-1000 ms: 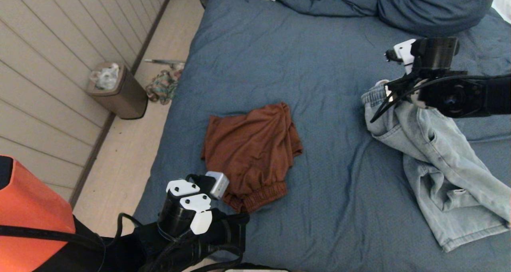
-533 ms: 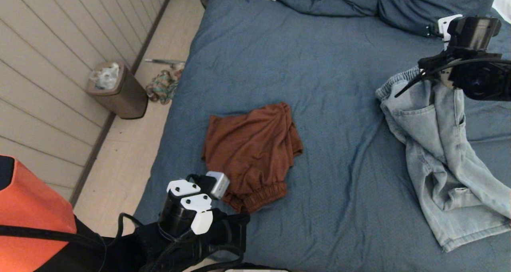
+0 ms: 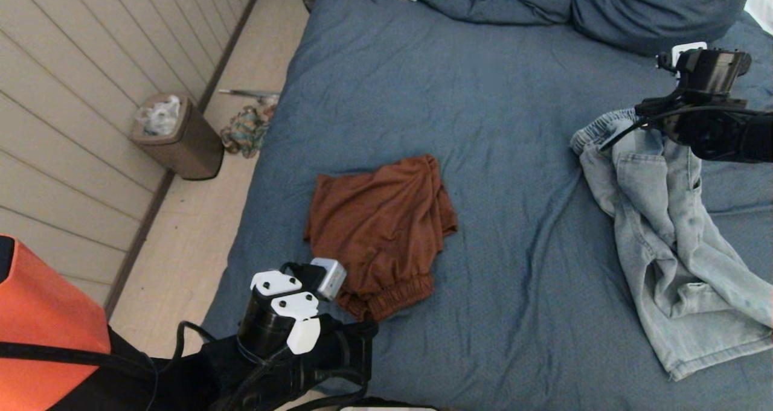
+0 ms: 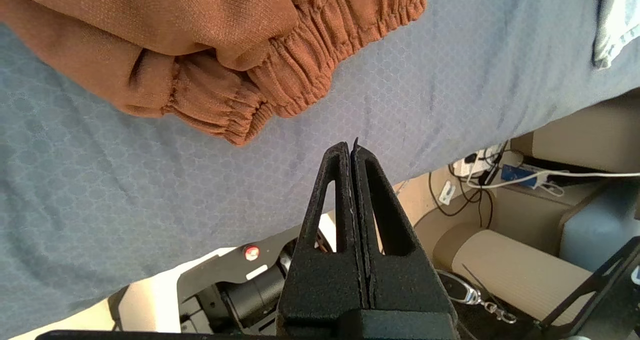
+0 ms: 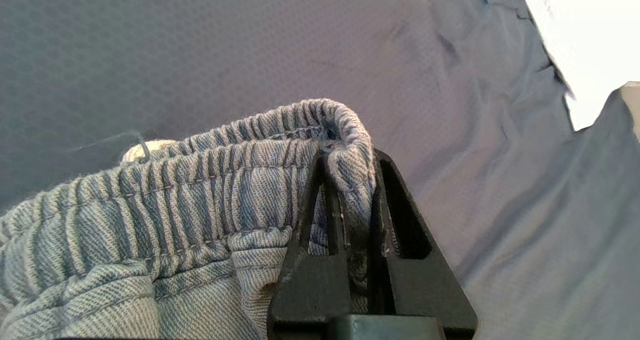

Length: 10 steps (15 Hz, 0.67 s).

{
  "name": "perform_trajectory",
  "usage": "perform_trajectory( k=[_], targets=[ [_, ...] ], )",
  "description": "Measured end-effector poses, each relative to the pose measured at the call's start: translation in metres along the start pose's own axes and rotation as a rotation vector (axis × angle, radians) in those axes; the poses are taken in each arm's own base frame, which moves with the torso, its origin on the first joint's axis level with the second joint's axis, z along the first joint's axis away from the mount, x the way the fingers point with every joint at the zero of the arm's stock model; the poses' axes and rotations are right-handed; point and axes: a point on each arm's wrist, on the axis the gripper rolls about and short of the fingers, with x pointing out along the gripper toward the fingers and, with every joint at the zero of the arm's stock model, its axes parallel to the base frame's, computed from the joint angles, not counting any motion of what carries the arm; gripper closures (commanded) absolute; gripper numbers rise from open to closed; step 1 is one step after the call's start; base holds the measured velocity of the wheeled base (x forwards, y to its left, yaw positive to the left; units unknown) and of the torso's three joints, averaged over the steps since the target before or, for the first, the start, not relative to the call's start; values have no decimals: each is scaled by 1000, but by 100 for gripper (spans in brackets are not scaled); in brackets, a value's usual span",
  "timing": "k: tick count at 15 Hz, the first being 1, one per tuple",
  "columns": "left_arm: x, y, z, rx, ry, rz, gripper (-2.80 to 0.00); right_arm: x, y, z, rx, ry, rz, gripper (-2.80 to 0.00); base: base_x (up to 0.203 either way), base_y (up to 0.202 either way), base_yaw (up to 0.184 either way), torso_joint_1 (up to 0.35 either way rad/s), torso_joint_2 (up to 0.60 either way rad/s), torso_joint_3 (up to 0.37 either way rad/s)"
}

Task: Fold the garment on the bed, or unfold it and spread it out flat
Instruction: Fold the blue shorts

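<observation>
The right gripper (image 5: 350,180) is clamped on the elastic waistband of the light denim shorts (image 3: 670,236), pinching a small fold of it between its fingers and holding that corner raised above the slate-blue bed (image 3: 483,85), near the bunched duvet (image 3: 604,6) at the far end; the rest of the shorts trails crumpled down the right side of the cover. The left gripper (image 4: 352,150) is pressed fully together on nothing, parked over the bed's near edge just beside the rust-brown shorts (image 3: 380,230), which lie loosely rumpled at mid-bed. The main risk looks to be the thin bite on the gathered waistband: a quick pull could let the elastic slide out and the denim drop in a heap. With only one corner held, the legs may also drag and twist, or slip off the right edge, rather than spread flat.
</observation>
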Motion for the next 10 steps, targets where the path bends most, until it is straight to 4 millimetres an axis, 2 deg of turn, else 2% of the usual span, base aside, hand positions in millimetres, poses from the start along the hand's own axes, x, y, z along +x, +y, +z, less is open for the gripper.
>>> perform_trajectory(
  k=[5,9,10],
  targets=[
    [0,0,0,1,2,0,0,2,-3,-1,59,-9,53,-280,0,0,0,0,0,0],
    [0,0,0,1,-1,0,0,-10,-20,20,212,-49,100,-280,0,0,0,0,0,0],
    [-1,0,0,1,-1,0,0,-17,-22,26,252,-38,128,0,0,0,0,0,0,0]
  ],
)
